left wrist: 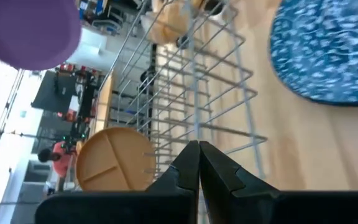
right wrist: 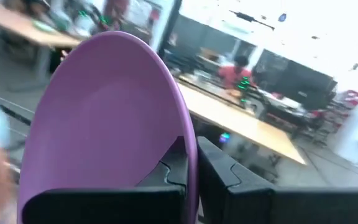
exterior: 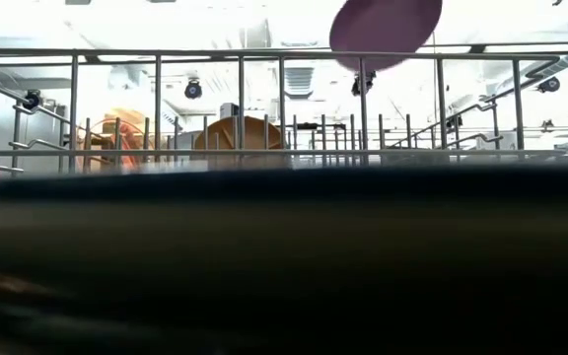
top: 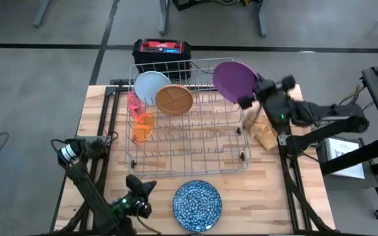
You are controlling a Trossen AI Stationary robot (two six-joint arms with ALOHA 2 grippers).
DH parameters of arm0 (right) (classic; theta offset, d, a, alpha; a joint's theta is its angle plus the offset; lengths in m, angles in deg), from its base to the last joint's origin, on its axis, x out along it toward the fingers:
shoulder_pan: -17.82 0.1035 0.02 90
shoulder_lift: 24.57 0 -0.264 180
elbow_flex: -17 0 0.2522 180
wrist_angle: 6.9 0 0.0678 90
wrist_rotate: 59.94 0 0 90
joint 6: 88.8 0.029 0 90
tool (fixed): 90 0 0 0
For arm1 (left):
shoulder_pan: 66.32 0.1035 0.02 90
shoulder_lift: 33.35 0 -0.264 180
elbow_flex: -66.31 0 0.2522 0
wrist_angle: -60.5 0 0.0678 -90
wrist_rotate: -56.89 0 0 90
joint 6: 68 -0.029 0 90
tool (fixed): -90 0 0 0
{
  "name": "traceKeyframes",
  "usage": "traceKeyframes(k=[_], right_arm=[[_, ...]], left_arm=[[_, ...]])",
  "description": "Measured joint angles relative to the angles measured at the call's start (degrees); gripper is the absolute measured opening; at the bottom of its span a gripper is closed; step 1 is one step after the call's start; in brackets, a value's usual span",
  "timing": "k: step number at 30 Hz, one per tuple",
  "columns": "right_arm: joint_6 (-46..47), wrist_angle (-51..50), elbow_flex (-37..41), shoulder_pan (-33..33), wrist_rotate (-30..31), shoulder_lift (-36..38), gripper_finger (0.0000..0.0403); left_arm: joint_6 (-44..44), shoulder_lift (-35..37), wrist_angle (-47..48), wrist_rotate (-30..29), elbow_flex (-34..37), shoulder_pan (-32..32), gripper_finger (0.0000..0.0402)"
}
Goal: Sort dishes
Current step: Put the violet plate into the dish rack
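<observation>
Up over the rack's far right corner, right gripper clamped on purple plate's rim, left gripper pressed together near table's front edge, beside blue speckled plate.

Purple plate, brown divided plate, pale blue-white plate, blue speckled plate, translucent orange cup, pink cup, silver wire rack.

Open wire rack slots right of brown divided plate; cups crowding left end.
</observation>
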Motion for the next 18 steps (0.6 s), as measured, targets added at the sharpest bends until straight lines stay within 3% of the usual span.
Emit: traceKeyframes(k=[5, 9, 14, 18], right_arm=[[-4.75, 2.8, 0.0, -14.98, -17.58, -1.22, 0.0008], [-14.99, 12.28, 0.02, -23.48, -31.22, -4.79, 0.0008], [-27.45, 24.24, 0.02, -27.94, -41.61, -10.28, 0.0008], [-36.51, 30.21, 0.04, -28.24, -42.57, -14.95, 0.0008]], left_arm=[[0.3, 4.26, 0.05, 0.01, 5.01, 1.34, 0.0], [0.19, 7.03, 0.0, -0.3, 7.66, 1.86, 0.0], [0.28, 9.96, 0.01, -1.6, 9.24, 1.92, 0.0], [0.28, 11.75, 0.0, -1.6, 9.3, 1.9, 0.0]])
